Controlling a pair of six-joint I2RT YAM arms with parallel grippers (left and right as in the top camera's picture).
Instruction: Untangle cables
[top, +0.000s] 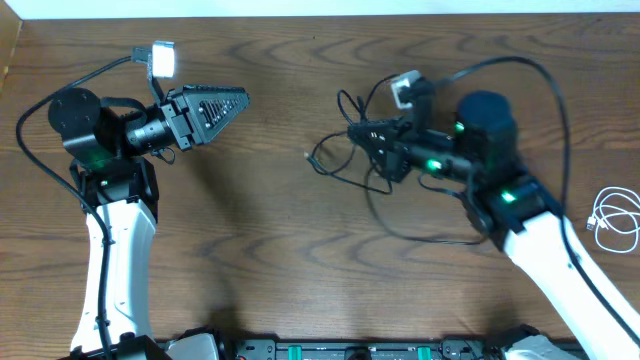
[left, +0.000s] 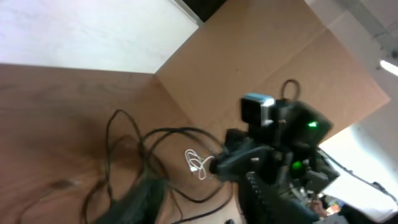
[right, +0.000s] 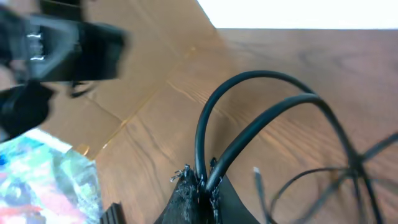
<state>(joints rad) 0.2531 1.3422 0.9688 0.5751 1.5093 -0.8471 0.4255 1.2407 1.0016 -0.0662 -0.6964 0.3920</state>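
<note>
From overhead we see a brown wood-grain tabletop (top: 270, 230) with the thin black cables (top: 350, 165) tangled right of centre and a coiled white cable (top: 615, 218) well apart at the right edge. The right tool (top: 358, 132) reaches left into the tangle, while the left tool (top: 240, 98) sits in the upper left, far from every cord. In the left wrist view, the black cables (left: 180, 129) loop across the lower middle of the frame and the white cable (left: 198, 163) lies beyond them. This tool's own fingers stand apart at the bottom edge with nothing between them. In the right wrist view, its fingers (right: 186, 196) are pressed together at the bottom centre, clamped on a loop of the black cables (right: 249, 75) that arches up and right above the tabletop.
</note>
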